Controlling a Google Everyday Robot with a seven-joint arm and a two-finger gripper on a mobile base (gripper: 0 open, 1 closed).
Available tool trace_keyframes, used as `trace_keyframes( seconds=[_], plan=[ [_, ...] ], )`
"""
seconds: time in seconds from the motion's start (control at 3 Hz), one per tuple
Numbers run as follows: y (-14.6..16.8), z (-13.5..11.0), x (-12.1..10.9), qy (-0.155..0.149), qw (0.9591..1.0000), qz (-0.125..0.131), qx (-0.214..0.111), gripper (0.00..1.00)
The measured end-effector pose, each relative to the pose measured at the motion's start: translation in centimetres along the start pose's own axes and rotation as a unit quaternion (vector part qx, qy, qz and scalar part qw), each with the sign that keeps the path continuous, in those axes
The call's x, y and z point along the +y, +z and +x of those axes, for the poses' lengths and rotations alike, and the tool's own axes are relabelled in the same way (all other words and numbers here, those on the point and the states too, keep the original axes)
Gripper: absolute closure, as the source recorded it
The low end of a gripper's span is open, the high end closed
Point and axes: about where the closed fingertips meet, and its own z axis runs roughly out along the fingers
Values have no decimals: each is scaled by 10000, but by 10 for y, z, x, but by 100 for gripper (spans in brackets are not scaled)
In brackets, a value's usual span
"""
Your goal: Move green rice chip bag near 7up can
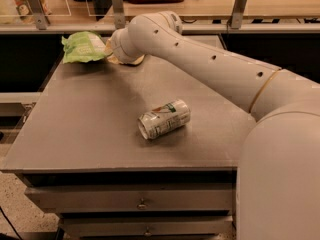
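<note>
- Table (85, 129): grey top filling the centre of the frame, with 2 drawer fronts (100, 199) below its front edge.
- Green rice chip bag (83, 46): crinkled light-green bag at the upper left of the frame, on the table's far left corner.
- 7up can (164, 118): silvery can with green and red markings, lying on its side near the centre of the table, open end toward the lower left; well apart from the bag.
- Arm (215, 69): 1 white arm reaching from the lower right of the frame to the upper left.
- Gripper (108, 51): at the bag's right edge, mostly hidden behind the wrist; it is closed, but whether it is gripping the bag cannot be told.
</note>
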Motion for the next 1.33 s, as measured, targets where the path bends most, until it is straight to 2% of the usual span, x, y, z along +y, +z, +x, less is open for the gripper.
trace_keyframes(
  seconds=[0.67, 1.33],
  plan=[
    [-10, 5, -3, -1, 9997, 259, 38, 100],
    [-38, 14, 3, -238, 9983, 531, 15, 100]
  ],
)
